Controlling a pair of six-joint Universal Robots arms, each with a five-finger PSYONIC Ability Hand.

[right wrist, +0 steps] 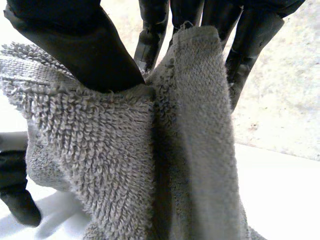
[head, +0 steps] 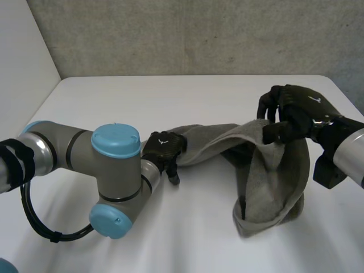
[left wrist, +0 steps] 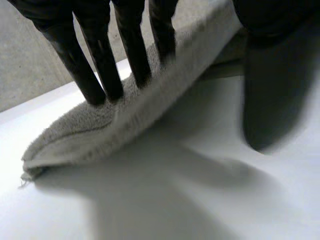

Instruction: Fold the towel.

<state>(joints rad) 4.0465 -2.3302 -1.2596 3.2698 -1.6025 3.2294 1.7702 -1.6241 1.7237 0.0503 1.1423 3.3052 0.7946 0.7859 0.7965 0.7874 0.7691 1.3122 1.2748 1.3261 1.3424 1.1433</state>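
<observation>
Towel [head: 272,182]: bunched, strung over bench [head: 170,96] from middle toward right edge, loop sagging onto bench. Right hand [head: 291,112] pinches one end high, thumb against fingers. Left hand [head: 164,149] rests fingers on other end low. Judgement: no neat fold yet, folding all left.

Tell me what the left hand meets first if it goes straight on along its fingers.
Left hand: its fingers lie against the towel; past that, probably the table.

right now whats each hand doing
left hand: half open, fingers against one end of the grey towel
right hand: closed on the grey towel, holding it up
</observation>
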